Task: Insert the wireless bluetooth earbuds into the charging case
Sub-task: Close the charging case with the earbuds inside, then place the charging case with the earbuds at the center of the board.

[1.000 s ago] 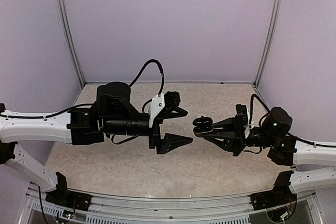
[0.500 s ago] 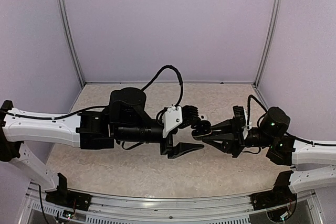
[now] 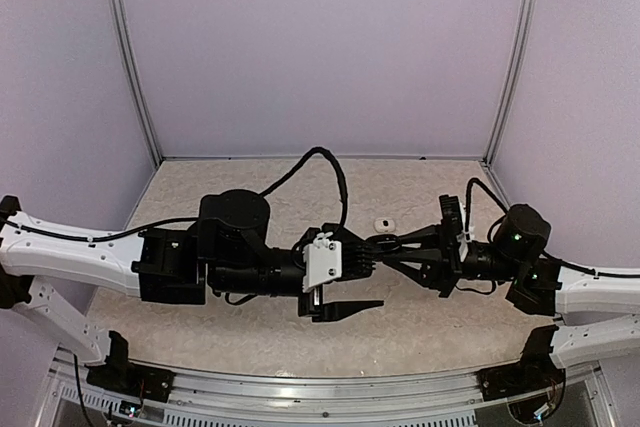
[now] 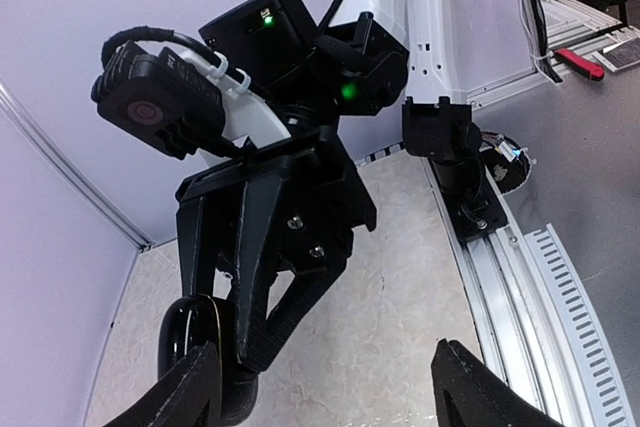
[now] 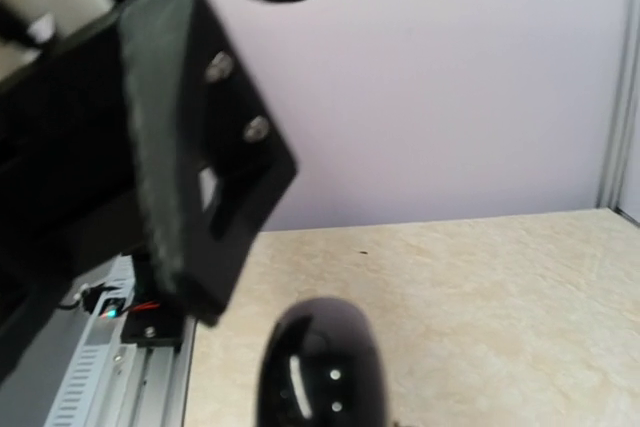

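My right jaws pinch the black charging case [image 5: 320,367] mid-frame; left jaws gape wide beside it, pushing its lid shut. 1 small white piece [image 3: 384,224], perhaps an earbud, lies on the bench [image 3: 420,187] above. Next: draw left back, still open.

Even diffuse light, soft shadows, sharp overhead view, blurred close foreground in right wrist view

Arms: two, the left arm [image 3: 70,252] and the right arm [image 3: 590,292].
Grippers: two, the left gripper [image 3: 372,280] and the right gripper [image 3: 385,247], each with two fingers.
Cases: one, the black case [image 5: 320,367], glossy and rounded.
Loose things on the table [image 3: 250,332]: one small white piece [image 3: 383,224], too small to tell earbud from case.
Lit green lamps [image 4: 345,90] on the right arm: two.
Metal corner posts [image 3: 130,67] at the back: two.
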`<state>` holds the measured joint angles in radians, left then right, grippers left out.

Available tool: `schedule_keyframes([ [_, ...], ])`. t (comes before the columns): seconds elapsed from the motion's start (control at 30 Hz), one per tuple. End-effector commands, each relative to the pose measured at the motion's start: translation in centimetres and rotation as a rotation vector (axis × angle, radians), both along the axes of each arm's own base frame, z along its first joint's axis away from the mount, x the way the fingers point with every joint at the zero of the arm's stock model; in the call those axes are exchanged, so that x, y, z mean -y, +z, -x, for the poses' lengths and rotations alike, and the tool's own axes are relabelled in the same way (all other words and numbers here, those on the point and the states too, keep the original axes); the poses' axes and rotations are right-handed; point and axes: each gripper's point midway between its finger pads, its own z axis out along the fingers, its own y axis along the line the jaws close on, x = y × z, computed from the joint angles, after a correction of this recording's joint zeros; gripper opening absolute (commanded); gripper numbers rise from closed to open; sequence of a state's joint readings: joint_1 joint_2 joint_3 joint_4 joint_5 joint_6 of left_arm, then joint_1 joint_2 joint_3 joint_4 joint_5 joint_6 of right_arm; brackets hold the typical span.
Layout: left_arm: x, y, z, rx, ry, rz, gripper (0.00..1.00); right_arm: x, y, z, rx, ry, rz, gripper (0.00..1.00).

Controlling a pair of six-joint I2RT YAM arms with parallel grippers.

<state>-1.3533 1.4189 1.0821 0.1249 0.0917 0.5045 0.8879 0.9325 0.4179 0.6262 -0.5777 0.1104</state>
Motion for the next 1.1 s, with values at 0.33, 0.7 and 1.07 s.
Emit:
schedule_keyframes([
  [0.33, -6.5, 4.0, -9.4, -0.252, 0.405, 0.31, 0.99, 3.0, -3.5, -9.7, -0.399, -0.331, 0.093, 0.0],
  [0.7, -8.5, 4.1, -11.5, -0.316, 0.498, 0.37, 0.99, 5.4, -12.2, -17.1, -0.857, -0.441, 0.154, 0.0],
  [1.07, -10.1, 3.8, -11.8, -0.295, 0.549, 0.409, 0.99, 5.9, -17.9, -21.4, -1.096, -0.469, 0.158, 0.04],
])
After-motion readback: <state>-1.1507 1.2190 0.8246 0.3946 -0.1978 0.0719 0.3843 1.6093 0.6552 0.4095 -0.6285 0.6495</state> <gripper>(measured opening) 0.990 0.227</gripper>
